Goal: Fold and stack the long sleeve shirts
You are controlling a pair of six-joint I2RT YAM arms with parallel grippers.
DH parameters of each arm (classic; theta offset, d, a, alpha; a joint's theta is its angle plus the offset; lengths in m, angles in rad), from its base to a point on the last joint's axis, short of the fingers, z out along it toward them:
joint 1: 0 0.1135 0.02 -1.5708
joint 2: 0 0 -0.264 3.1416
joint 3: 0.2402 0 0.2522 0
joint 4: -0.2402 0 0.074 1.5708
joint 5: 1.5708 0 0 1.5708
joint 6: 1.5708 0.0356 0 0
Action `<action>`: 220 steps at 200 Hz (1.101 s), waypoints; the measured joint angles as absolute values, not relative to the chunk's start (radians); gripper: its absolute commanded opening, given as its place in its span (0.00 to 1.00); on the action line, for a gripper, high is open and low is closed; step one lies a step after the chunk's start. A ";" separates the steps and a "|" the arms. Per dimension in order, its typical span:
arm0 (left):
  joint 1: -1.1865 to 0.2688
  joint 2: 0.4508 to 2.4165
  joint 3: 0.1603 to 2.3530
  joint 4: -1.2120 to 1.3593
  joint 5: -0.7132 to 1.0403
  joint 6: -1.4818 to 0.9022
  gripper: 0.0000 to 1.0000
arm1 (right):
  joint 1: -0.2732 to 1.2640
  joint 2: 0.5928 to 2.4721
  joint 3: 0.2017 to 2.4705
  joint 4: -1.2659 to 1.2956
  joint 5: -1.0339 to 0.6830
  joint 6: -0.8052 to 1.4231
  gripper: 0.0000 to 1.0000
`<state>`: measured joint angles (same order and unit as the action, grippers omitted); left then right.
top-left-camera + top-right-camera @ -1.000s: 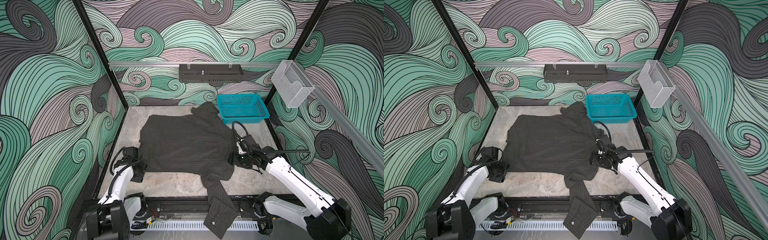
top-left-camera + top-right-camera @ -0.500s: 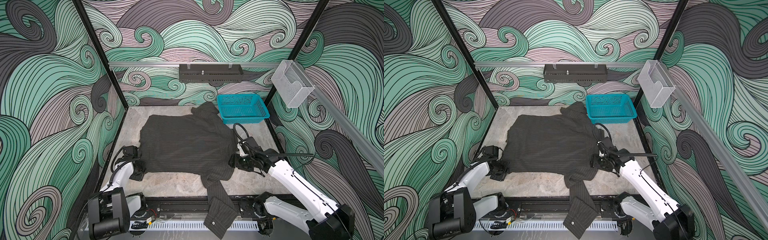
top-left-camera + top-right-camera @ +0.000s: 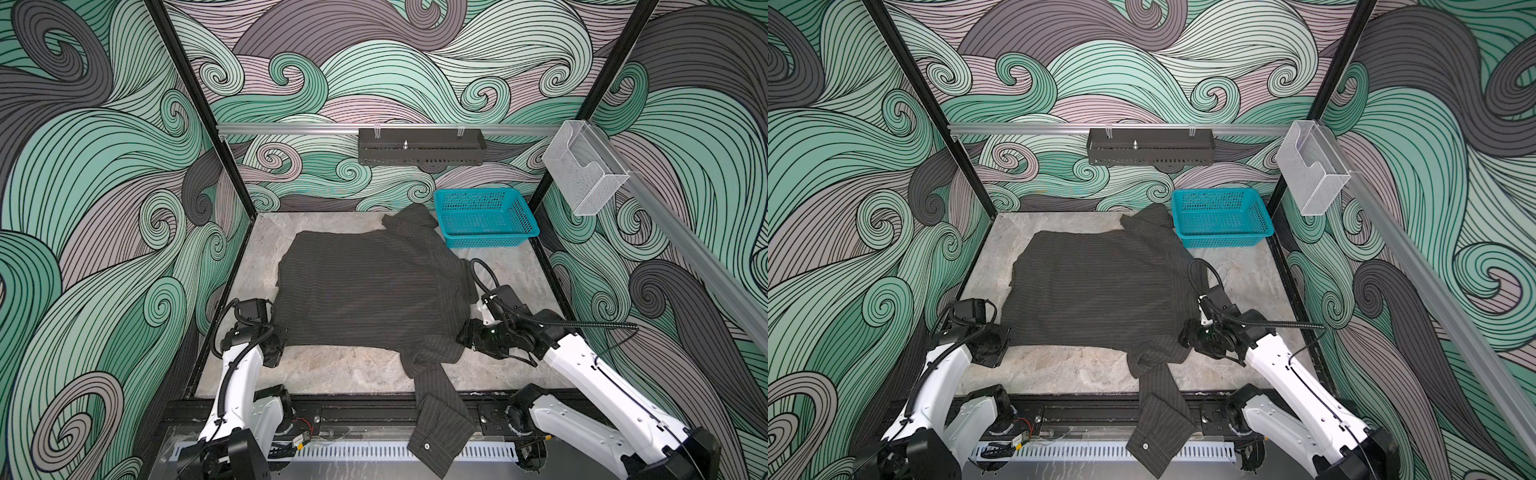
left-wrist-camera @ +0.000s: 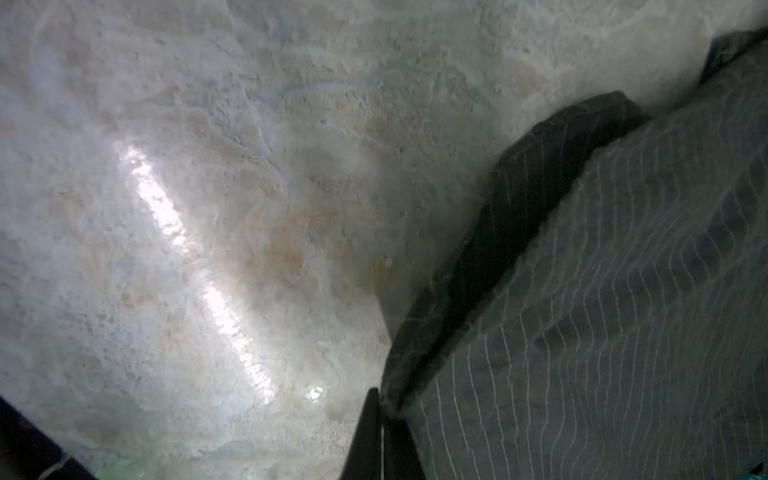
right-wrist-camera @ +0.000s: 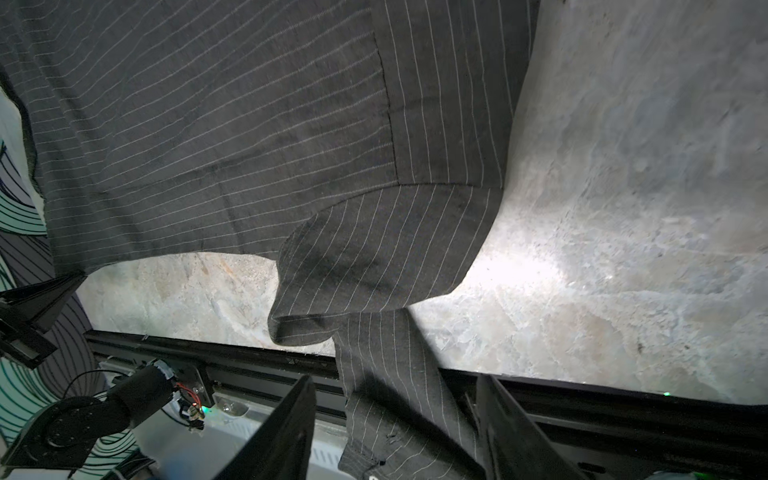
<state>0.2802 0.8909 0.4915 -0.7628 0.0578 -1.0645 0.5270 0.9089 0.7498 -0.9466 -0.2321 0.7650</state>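
Observation:
The long sleeve shirt (image 3: 365, 291) (image 3: 1096, 291), dark with thin pale pinstripes, lies spread on the stone table in both top views. One sleeve (image 3: 440, 419) trails over the front edge, ending in a buttoned cuff. My left gripper (image 3: 279, 337) (image 3: 1000, 337) sits at the shirt's near-left corner. In the left wrist view it (image 4: 380, 411) is shut, with the hem corner (image 4: 478, 266) pinched at its tips and the edge raised. My right gripper (image 3: 463, 336) (image 3: 1183, 336) stands open beside the near-right shoulder. In the right wrist view (image 5: 395, 377) the sleeve (image 5: 395, 415) hangs beyond its spread fingers.
A teal mesh basket (image 3: 486, 241) (image 3: 1223, 243) stands at the back right corner, touching the shirt's collar end. A black rail (image 3: 353, 409) runs along the table's front edge. A dark tray (image 3: 419, 149) and a clear bin (image 3: 582, 178) hang on the walls.
The left gripper has shut on the shirt's near-left corner. The right gripper, still open, has slid a little toward the front edge along the shirt's right side.

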 measured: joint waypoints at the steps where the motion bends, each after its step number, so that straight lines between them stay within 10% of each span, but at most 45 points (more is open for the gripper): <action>1: 0.280 0.892 0.492 -0.763 0.059 -1.065 0.00 | 0.530 0.908 0.747 -0.946 -0.234 0.767 0.64; 139: 0.294 0.920 0.496 -0.762 0.110 -1.006 0.00 | 1.088 1.155 0.539 -0.698 -0.126 1.074 0.76; 156: 0.294 0.920 0.503 -0.764 0.116 -1.001 0.00 | 1.127 1.209 0.542 -0.699 -0.102 1.077 0.63; 182: 0.302 0.920 0.525 -0.766 0.121 -0.990 0.00 | 1.201 1.226 0.559 -0.714 -0.067 1.058 0.01; 220: 0.307 0.920 0.558 -0.785 0.129 -0.965 0.00 | 1.238 1.088 0.735 -0.886 0.005 1.007 0.00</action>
